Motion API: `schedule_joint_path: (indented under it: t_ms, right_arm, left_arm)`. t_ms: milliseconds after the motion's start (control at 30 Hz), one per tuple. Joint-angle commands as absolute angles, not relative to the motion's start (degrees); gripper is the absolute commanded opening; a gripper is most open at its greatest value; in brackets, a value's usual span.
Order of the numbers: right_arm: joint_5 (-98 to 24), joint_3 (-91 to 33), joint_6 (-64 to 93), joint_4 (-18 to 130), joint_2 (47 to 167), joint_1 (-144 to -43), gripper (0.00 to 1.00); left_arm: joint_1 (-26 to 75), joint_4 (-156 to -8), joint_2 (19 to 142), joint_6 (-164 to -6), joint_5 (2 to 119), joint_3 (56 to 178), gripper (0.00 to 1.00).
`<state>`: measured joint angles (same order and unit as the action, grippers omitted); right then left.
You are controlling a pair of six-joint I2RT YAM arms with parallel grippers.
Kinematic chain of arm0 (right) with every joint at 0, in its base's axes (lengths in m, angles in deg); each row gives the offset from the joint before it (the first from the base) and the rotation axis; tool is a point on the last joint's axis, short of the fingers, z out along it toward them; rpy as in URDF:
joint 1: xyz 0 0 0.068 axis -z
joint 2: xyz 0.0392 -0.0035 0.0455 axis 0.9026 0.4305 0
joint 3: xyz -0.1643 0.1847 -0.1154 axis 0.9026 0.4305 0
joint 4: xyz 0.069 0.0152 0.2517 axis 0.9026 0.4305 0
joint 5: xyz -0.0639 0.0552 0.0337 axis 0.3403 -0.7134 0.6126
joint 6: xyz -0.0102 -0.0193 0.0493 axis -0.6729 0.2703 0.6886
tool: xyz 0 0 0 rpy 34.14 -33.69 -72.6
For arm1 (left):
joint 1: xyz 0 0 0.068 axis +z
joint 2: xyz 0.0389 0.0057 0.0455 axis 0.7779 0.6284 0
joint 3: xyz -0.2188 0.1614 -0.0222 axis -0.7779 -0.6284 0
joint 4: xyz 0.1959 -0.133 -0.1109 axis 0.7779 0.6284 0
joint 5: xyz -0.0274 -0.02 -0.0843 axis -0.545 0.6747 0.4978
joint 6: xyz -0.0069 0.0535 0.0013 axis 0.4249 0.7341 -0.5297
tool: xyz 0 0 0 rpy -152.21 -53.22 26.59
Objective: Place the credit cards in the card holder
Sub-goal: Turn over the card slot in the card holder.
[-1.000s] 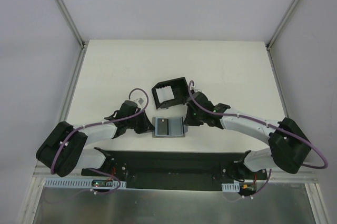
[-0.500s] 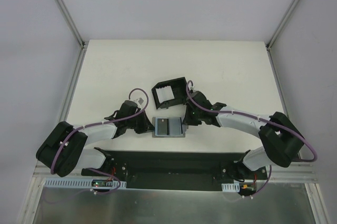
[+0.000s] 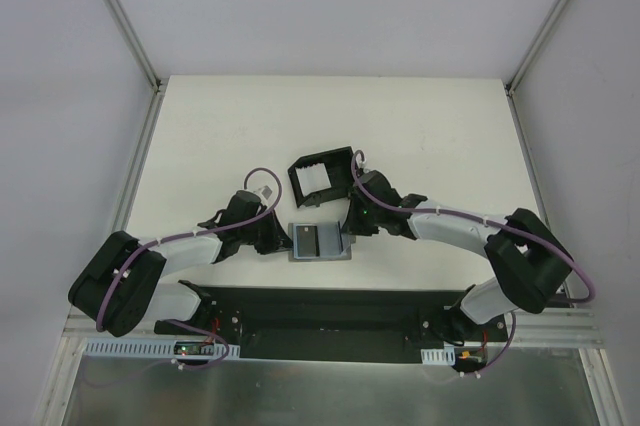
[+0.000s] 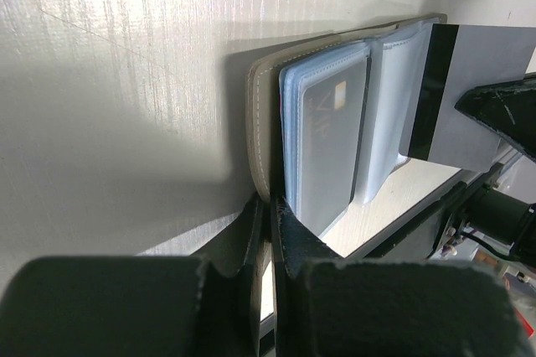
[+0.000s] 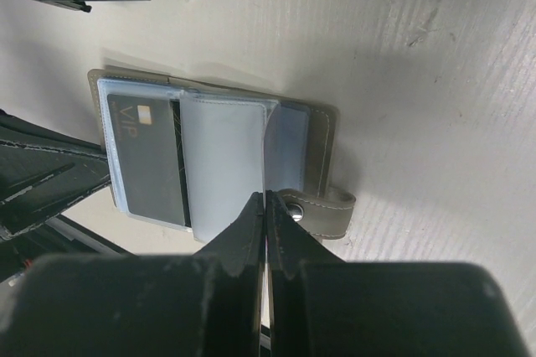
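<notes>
- The credit card is held up on edge, black stripe showing, over the right-hand sleeve of the open grey wallet.
- The right gripper is pinching that card's edge, fingers pressed together.
- A second credit card, dark and marked VIP, is sitting in a wallet sleeve.
- The left gripper is clamping the wallet's left edge.
- A black box is standing just beyond the wallet, apart from it.

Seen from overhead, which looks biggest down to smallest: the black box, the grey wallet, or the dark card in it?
1. black box
2. grey wallet, slightly smaller
3. dark card, inside the wallet
</notes>
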<state>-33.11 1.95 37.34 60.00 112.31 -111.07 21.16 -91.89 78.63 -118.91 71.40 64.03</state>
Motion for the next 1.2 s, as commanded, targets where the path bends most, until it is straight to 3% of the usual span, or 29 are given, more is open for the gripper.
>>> schedule_joint_path:
  t_ms: [0,300,800,1167]
  right_arm:
    - [-32.9,1.8,38.3,61.2,114.3,-113.1,0.01]
    - [-25.6,-10.4,35.7,75.0,115.1,-119.5,0.00]
    - [-39.3,-15.0,36.9,60.8,124.6,-120.8,0.01]
    - [-38.0,-5.5,38.6,53.9,115.8,-118.7,0.01]
  left_arm:
    - [21.0,-82.8,80.9,-115.3,66.5,61.9,0.00]
    - [21.0,-82.8,80.9,-115.2,66.5,62.3,0.00]
    - [21.0,-83.3,81.2,-115.3,66.4,61.9,0.00]
    - [21.1,-83.3,80.8,-115.2,66.5,61.0,0.00]
